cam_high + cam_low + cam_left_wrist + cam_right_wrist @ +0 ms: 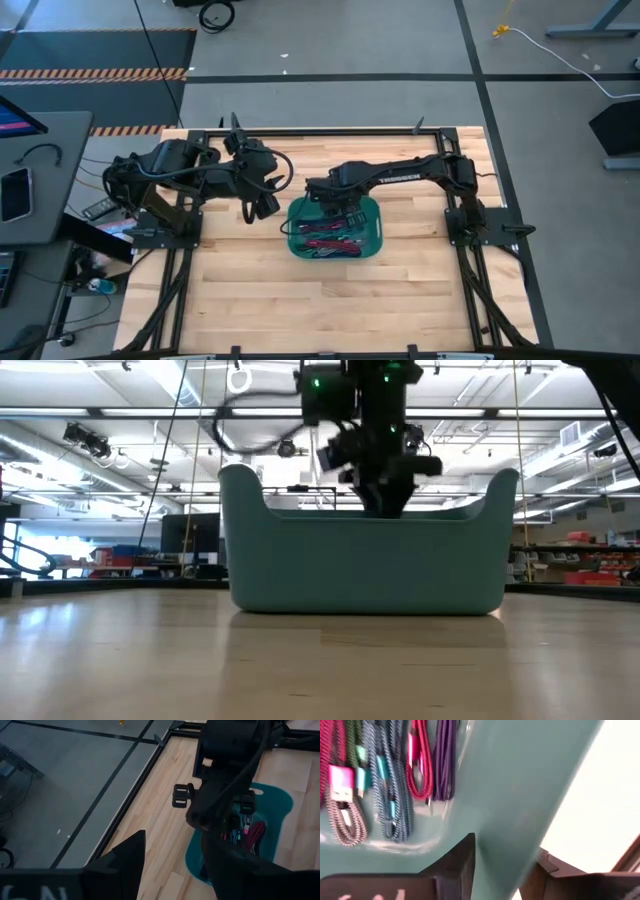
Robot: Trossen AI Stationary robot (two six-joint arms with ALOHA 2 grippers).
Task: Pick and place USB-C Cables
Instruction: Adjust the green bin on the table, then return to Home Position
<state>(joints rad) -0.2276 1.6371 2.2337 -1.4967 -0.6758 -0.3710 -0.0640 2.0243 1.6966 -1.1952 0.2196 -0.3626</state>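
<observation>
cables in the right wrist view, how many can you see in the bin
6 at least, side by side on the teal bin floor: magenta, grey, green, blue, red, purple. More may be hidden.

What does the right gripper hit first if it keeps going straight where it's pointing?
Probably the teal bin's wall: the right gripper straddles it, one finger on each side. The USB-C cables lie on the floor inside, off that line, though depth is unclear.

the table point(330, 300) is seen at a slant from above in the high view. it is crossed at surface level in the low view, with the teal bin point(365, 565) close ahead. the bin wall is straddled by the right gripper point(502, 865), seen very near; the bin is shared by every view.
</observation>
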